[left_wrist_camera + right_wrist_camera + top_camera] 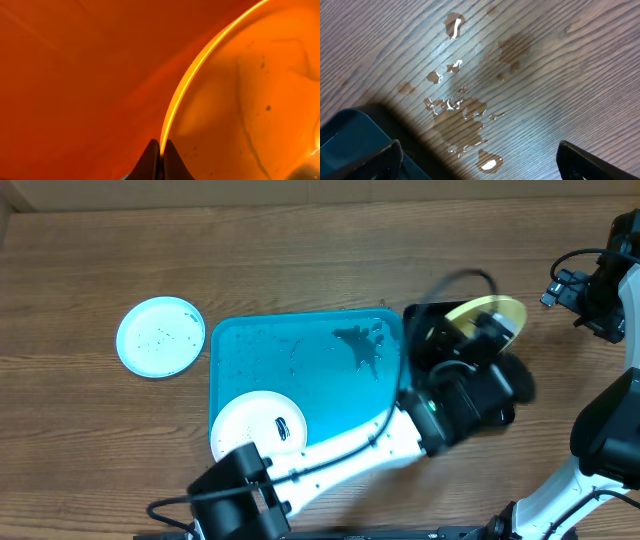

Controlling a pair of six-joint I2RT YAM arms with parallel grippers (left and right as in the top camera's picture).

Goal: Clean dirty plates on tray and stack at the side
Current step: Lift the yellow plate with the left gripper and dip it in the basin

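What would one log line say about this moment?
left gripper shut on lime-rimmed round plate | right gripper open over wet wooden table | turquoise rectangular plastic tray holds one white plate | teal-rimmed plate on table

Overhead was evenly lit; left arm (480,390) was motion-blurred. Left wrist view was orange, soft, plate (260,100) rim glaring. Puddles (462,117) glinted.

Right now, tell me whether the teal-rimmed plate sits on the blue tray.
No, the teal-rimmed plate lies on the wooden table left of the blue tray, clear of its rim.
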